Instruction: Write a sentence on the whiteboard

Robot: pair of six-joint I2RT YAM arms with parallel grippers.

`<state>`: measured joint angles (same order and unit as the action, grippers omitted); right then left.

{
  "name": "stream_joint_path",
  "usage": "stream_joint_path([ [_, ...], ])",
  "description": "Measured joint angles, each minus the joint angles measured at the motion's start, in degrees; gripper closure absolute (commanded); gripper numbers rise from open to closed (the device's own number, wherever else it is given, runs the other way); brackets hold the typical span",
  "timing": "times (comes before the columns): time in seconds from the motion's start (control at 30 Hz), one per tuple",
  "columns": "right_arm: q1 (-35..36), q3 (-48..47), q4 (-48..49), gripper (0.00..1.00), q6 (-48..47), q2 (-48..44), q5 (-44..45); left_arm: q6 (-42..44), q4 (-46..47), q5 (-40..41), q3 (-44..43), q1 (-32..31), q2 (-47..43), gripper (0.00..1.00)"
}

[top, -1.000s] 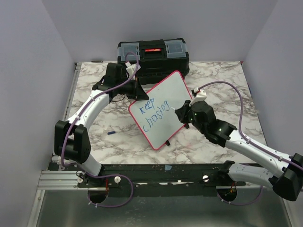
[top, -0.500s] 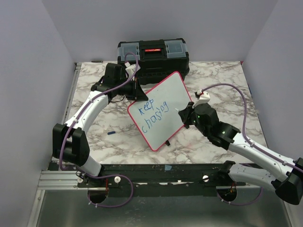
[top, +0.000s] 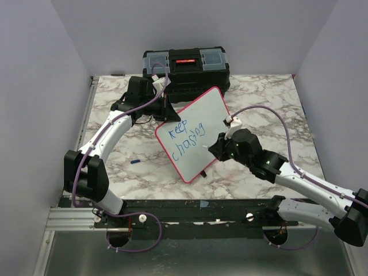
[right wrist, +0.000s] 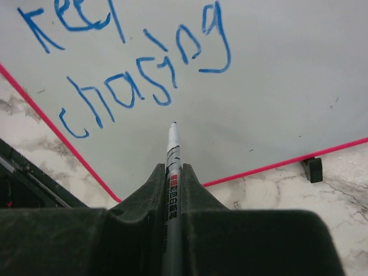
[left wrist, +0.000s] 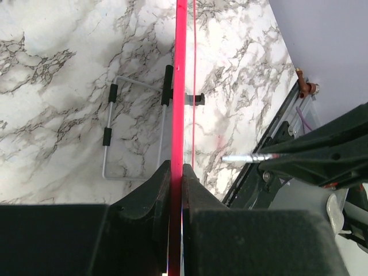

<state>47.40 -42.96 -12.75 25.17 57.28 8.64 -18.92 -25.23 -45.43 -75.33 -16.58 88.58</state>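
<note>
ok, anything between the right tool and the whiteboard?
Only the marker clamped in the right tool, tip aimed at bare whiteboard under "chasing"; right wrist view shows it.

The whiteboard (top: 211, 110) is white with a thin red rim, its lettering (top: 188, 142) blue. Under it the counter (top: 265, 99) is grey-veined white marble; behind it the toolbox (top: 186, 73) is black.
</note>
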Motion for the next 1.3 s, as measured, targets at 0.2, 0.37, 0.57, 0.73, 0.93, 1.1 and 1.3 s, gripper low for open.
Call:
stream_joint_path([
  [0.2,6.14,0.00,0.07,0.99,-0.44,2.95,0.02,-1.16,1.18,0.83,0.24,-0.04,0.00,1.00],
  [0.37,13.60,0.00,0.98,0.99,-0.20,6.21,3.78,-2.36,2.60,1.25,1.09,-0.04,0.00,1.00],
  [0.57,14.14,0.87,4.44,0.99,0.48,6.21,7.10,-2.56,3.28,1.31,1.53,-0.04,0.00,1.00],
  [0.73,14.16,1.29,6.19,0.99,0.68,6.25,8.66,-2.67,4.02,1.29,2.10,0.00,0.00,1.00],
  [0.93,14.16,1.29,7.67,0.99,1.01,8.68,8.76,-2.78,4.52,1.27,2.19,0.00,0.00,1.00],
  [1.1,14.16,1.29,7.76,0.99,1.66,10.56,8.76,-2.80,4.68,1.25,2.32,0.00,0.00,1.00],
  [1.3,14.16,1.27,8.26,0.99,1.70,11.37,8.66,-2.73,5.55,0.98,2.62,0.00,0.00,1.00],
])
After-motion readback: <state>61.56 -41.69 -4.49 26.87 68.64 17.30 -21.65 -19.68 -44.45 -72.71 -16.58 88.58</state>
